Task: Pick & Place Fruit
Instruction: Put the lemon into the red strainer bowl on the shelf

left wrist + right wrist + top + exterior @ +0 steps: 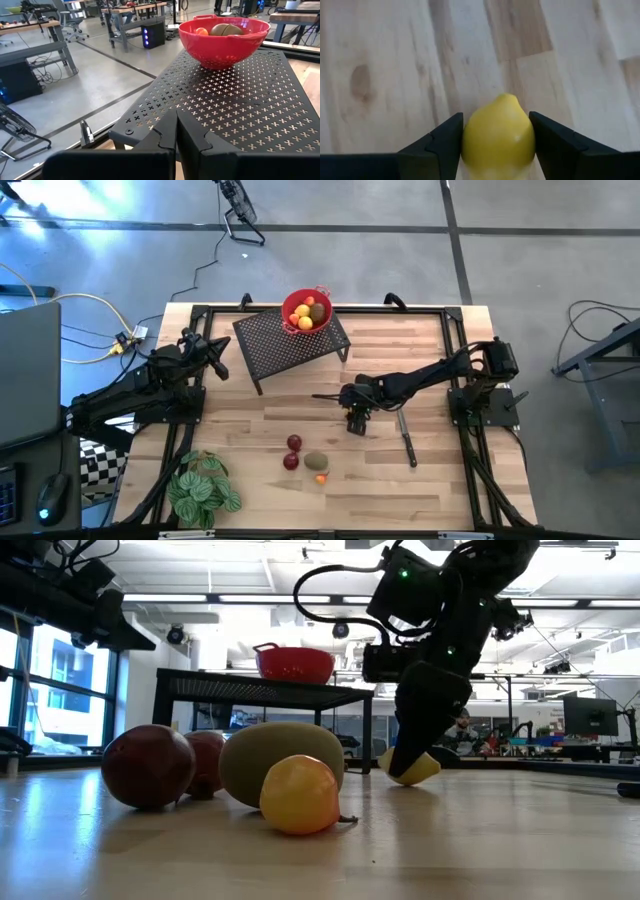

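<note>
**Right gripper pinching a yellow lemon on the table**

At the centre of the overhead frame, the right gripper reaches down to the wooden table, its fingers pressed against both sides of a yellow lemon. Lower centre lie two dark red fruits, an olive-green oval and a tiny orange one. At upper centre, a red bowl on a black rack holds more fruit. At left, the left gripper waits, fingers pressed together.
</note>
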